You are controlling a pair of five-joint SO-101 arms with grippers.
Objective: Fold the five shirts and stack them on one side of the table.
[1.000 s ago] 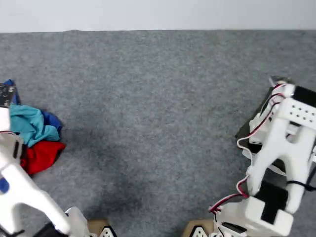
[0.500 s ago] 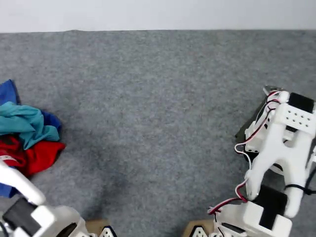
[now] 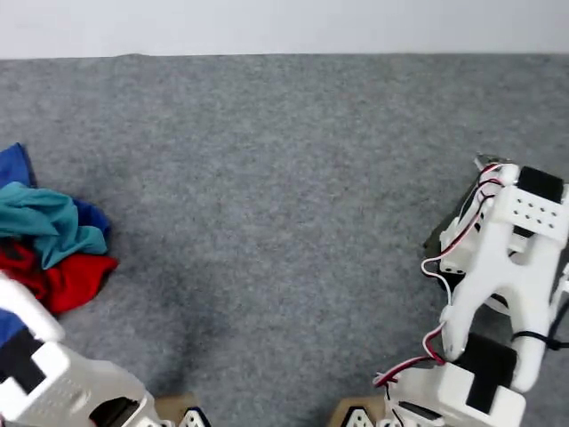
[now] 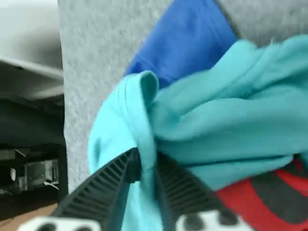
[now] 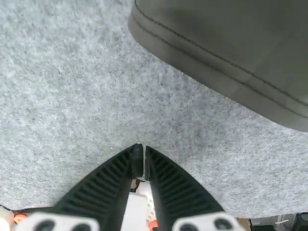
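**Teal cloth pinched thin, with the pile ready to come along**

Teal shirt [image 4: 202, 120] lies bunched in a heap at the left side of the table [image 3: 284, 178], draped over a blue shirt [image 4: 187, 38] and a red shirt [image 3: 76, 280]. The left hand [image 4: 147, 166] is clamped on one narrow fold of the teal fabric, its fingers nearly together around it.

That grip looks slight. A quick pull could let the fold slide out. A slow one may drag the blue and red shirts too, since all three overlap and look tangled. The heap also sits close to the table's edge, so a sideways tug risks tipping cloth over it. Lifting by a single fold would likely leave the shirt hanging twisted, which makes spreading it flat harder.

On the right side of the table, the right hand [image 5: 143, 156] is pressed together with nothing in it, hovering over bare grey felt just beside the hem of a dark shirt [image 5: 231, 48]. The right arm [image 3: 507, 267] stands over much of that garment. The wide middle of the felt lies between the two arms. I cannot tell whether the dark patch against the red is a print or another shirt.
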